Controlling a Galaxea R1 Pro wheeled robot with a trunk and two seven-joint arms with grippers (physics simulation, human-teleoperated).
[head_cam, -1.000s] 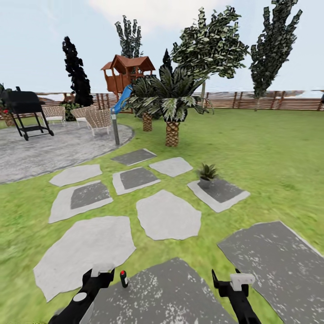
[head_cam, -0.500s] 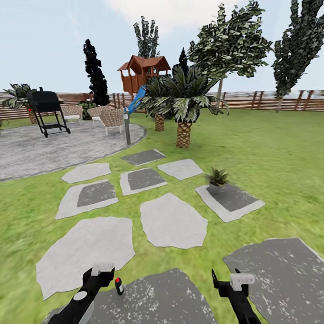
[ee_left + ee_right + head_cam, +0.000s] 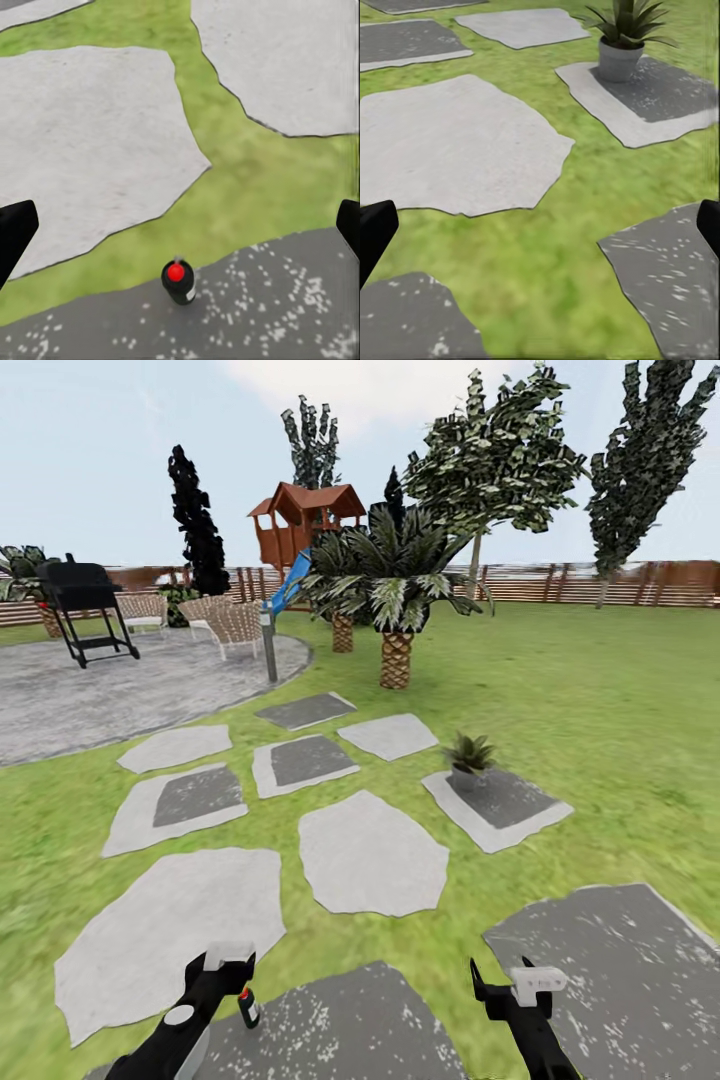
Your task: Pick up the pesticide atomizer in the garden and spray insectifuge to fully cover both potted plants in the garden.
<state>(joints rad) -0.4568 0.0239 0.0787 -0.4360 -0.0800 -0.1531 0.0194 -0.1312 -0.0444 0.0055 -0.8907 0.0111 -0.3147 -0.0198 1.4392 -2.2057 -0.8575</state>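
Note:
The pesticide atomizer [image 3: 247,1008] is a small dark bottle with a red top, standing upright near the edge of a dark grey stepping stone [image 3: 340,1030]. My left gripper [image 3: 226,963] hangs open just left of it and apart from it. In the left wrist view the atomizer [image 3: 179,281] stands ahead of the open left gripper [image 3: 180,229], between its spread fingers. My right gripper [image 3: 503,986] is open and holds nothing; the right wrist view shows the right gripper [image 3: 540,232] over grass. Only one of the two low rosette potted plants is in view.
A spiky thin-leaved plant in a grey pot [image 3: 467,758] stands on a stepping stone [image 3: 510,810] ahead right, with the same plant [image 3: 624,37] ahead in the right wrist view. Several pale stepping stones cross the lawn. Palms [image 3: 395,600], a round patio [image 3: 120,690], a grill [image 3: 85,605] and chairs stand farther off before the fence [image 3: 600,585].
The whole picture has shifted, so the camera moved. The atomizer now shows lower and nearer my left gripper. Both grippers stay open.

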